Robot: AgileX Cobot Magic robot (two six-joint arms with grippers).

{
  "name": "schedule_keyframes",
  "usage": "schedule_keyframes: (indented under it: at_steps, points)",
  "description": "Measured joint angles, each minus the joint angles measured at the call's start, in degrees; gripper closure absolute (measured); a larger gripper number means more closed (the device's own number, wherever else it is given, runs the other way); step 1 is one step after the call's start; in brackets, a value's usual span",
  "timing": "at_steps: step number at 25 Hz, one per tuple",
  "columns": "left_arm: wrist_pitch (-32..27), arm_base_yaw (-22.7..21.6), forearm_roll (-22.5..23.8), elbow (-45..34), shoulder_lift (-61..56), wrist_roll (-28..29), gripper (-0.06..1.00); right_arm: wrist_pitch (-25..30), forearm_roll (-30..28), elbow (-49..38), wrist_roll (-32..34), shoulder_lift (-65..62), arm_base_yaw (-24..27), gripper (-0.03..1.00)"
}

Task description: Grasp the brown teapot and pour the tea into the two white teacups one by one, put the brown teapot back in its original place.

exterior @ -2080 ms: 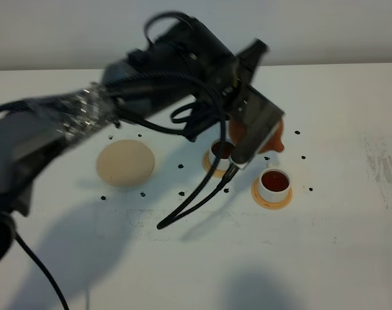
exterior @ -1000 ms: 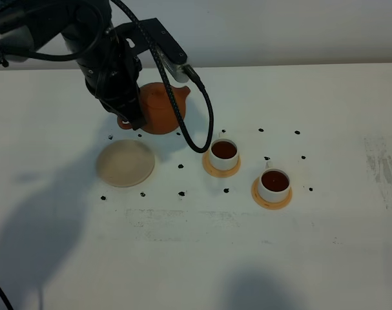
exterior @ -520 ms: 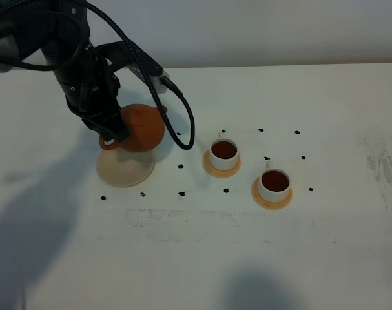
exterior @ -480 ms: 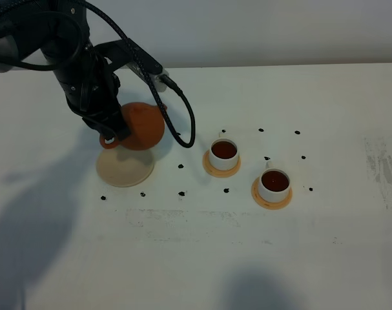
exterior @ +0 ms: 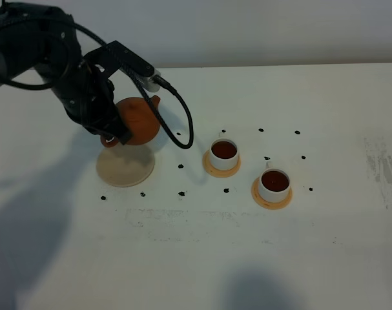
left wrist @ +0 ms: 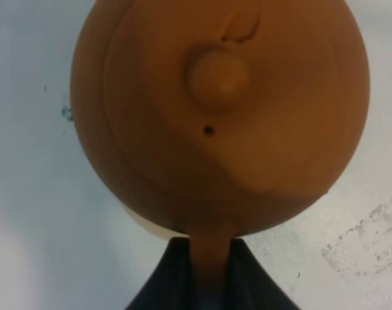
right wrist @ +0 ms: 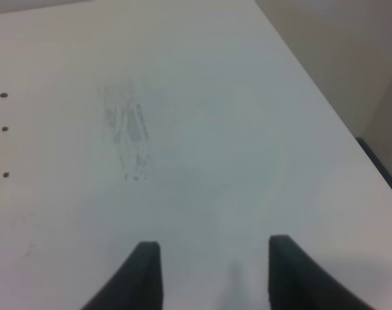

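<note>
The brown teapot (exterior: pixel 139 121) hangs at the far edge of the pale beige disc (exterior: pixel 124 168), its original place, and looks to be off the surface. My left gripper (exterior: pixel 112 137) is shut on the teapot's loop handle. In the left wrist view the teapot (left wrist: pixel 221 116) fills the picture, upright with its lid knob on top, and the handle runs down between the dark fingers (left wrist: pixel 166 281) of the left gripper (left wrist: pixel 208 271). The two white teacups (exterior: pixel 224 152) (exterior: pixel 275 181) hold dark tea and stand on tan coasters to the right. My right gripper (right wrist: pixel 215 271) is open over bare table.
Small black dots (exterior: pixel 181 166) mark the white table (exterior: pixel 202 258) around the disc and the cups. A grey smudge (exterior: pixel 384 169) lies at the far right, and the table's right edge (right wrist: pixel 325 97) shows in the right wrist view. The left arm's cable (exterior: pixel 183 129) loops toward the nearer cup.
The left arm has carried the teapot leftward from above the cups to the far edge of the beige disc. Both cups stand unmoved.
</note>
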State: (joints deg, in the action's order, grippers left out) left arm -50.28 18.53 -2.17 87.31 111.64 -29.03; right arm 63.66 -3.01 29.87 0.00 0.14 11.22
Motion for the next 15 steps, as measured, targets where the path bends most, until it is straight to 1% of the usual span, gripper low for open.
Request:
schedule_keyframes:
  at_steps: [3,8,15]
  points:
    - [2.0,-0.2,-0.1,-3.3,-2.2,1.6,0.86,0.0,0.0,0.0,0.3,0.0,0.0,0.57]
    - [2.3,-0.4,-0.1,-6.8,-2.9,5.1,0.86,0.0,0.0,0.0,0.0,0.0,0.0,0.57]
    - [2.5,-1.9,-0.1,-7.6,-2.9,13.2,0.86,0.0,0.0,0.0,0.3,0.0,0.0,0.57]
